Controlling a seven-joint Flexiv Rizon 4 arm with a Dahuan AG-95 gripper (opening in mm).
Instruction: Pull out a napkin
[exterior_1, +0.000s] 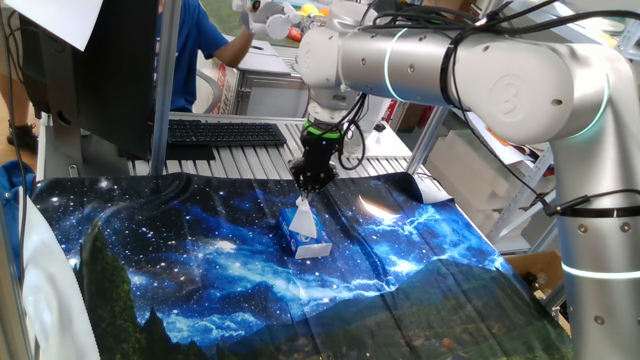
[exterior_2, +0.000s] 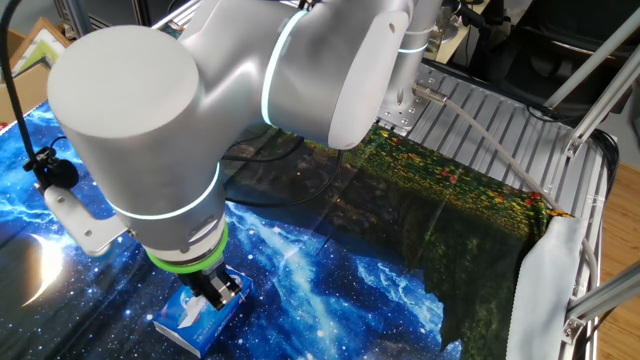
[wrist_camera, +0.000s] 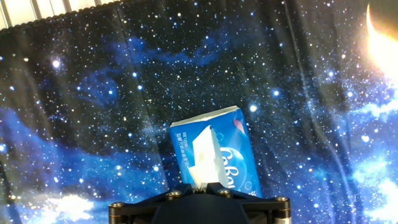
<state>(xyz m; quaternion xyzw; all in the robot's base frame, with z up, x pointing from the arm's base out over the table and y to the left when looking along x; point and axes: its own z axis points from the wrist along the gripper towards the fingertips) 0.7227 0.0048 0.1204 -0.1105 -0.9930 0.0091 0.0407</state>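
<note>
A small blue-and-white tissue pack (exterior_1: 302, 234) lies on the starry blue cloth; it also shows in the other fixed view (exterior_2: 195, 315) and in the hand view (wrist_camera: 221, 151). A white napkin (wrist_camera: 206, 157) rises out of the pack's top as a stretched strip up to my gripper (wrist_camera: 199, 185), and shows in one fixed view (exterior_1: 303, 213). My gripper (exterior_1: 311, 183) hangs just above the pack, shut on the napkin's upper end. In the other fixed view the arm hides most of the napkin.
The starry blue cloth (exterior_1: 200, 280) covers the table. A black keyboard (exterior_1: 225, 132) lies behind it on the slatted metal top (exterior_2: 500, 130). A person in blue (exterior_1: 195, 45) stands at the back. A bright crescent moon is printed on the cloth.
</note>
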